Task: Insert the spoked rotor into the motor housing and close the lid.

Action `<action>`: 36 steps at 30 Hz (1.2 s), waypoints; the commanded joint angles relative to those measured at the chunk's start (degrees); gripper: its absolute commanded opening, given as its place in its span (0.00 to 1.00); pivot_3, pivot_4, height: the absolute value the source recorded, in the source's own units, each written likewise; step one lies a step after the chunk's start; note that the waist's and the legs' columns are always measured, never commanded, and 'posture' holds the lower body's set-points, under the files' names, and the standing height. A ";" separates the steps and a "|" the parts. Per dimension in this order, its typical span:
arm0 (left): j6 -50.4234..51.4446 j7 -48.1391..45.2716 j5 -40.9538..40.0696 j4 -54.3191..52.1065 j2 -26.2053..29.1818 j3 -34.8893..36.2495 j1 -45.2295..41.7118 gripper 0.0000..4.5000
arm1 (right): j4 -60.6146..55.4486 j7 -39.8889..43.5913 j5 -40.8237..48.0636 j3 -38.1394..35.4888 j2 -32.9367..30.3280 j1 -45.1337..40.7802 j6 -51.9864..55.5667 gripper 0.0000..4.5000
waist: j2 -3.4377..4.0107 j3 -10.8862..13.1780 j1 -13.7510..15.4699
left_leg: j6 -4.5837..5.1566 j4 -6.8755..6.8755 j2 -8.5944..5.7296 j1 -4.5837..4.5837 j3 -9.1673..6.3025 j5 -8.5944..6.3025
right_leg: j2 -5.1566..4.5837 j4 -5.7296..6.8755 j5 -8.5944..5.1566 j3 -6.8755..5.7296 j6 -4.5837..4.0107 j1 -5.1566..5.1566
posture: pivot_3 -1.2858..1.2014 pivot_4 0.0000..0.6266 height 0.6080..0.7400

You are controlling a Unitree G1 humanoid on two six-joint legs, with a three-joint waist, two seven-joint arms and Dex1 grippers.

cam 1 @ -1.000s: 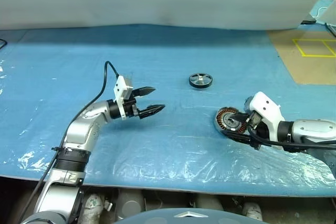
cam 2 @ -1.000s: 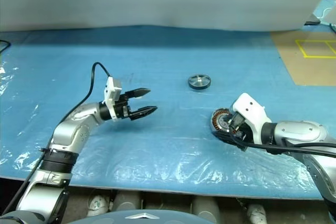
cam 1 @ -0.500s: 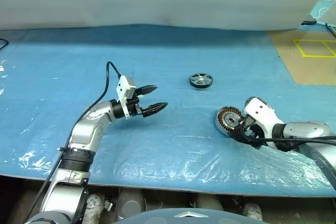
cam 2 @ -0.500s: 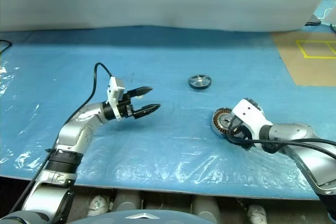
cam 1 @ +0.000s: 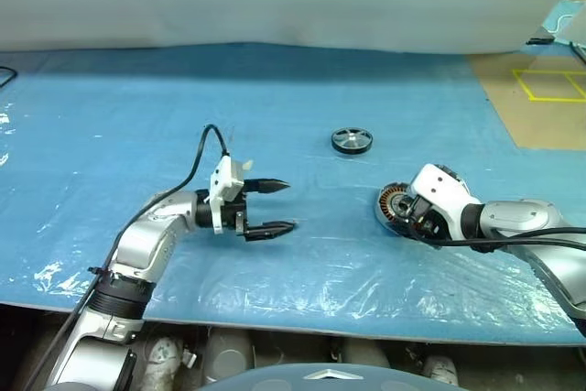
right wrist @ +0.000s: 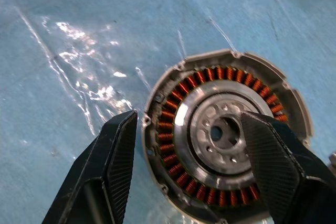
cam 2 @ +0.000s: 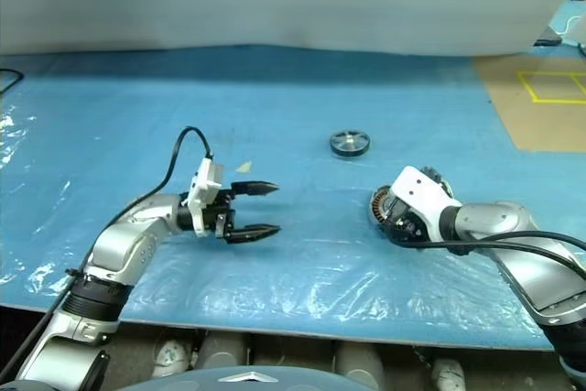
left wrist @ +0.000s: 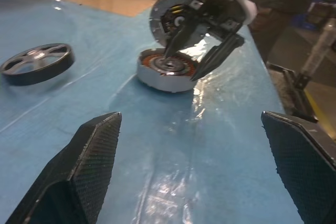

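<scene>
Seen from above, a desk (cam 1: pixel 302 116) wrapped in crinkled blue plastic sheeting stretches across the frame, a tan panel marked with yellow tape (cam 1: pixel 549 84) at its far right corner. Two robot arms reach in from the near edge. The left hand (cam 1: pixel 277 205) hovers above the sheeting near the middle of the desk, its black fingers spread wide and gripping nothing. To the right, the right hand (cam 2: pixel 396 223) is tipped down over the motor housing (cam 1: pixel 396 205), which lies flat on the sheeting with its ring of copper windings facing up around a dark hub; the wrist camera shows one finger (right wrist: pixel 105 166) just outside the rim and the other over the windings, the fingers partly apart and not clamped on the housing. The spoked rotor (cam 1: pixel 352 140), a smaller dark wheel with a silver face, lies flat farther back, well apart from both hands and from the housing.
</scene>
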 commanded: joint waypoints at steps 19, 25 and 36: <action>-11.17 -0.48 4.18 0.98 -4.27 -3.48 -3.26 1.00 | -1.38 3.19 2.87 -3.31 2.57 -2.62 -1.84 0.72 | 0.02 -0.01 -0.15 | 0.01 0.06 0.01 0.09 0.05 0.00 | 0.00 0.14 0.00 0.07 -0.01 0.01 | 0.52 0.24 1.00; -10.79 0.22 4.49 0.73 -4.73 -3.95 -3.56 1.00 | 0.75 4.41 -0.50 -1.09 -0.21 -2.94 -4.63 0.72 | 0.02 -0.02 0.05 | 0.04 0.12 0.00 0.08 0.06 0.02 | -0.01 0.22 0.00 0.08 -0.02 0.01 | 0.52 0.24 1.00; -10.55 0.66 4.61 0.14 -4.58 -4.12 -3.58 1.00 | 2.77 6.16 -3.70 -0.19 -2.12 0.39 -5.47 0.72 | 0.03 -0.02 -0.07 | 0.06 0.12 0.01 0.10 0.06 0.02 | 0.00 0.21 0.00 0.08 -0.02 0.00 | 0.52 0.24 1.00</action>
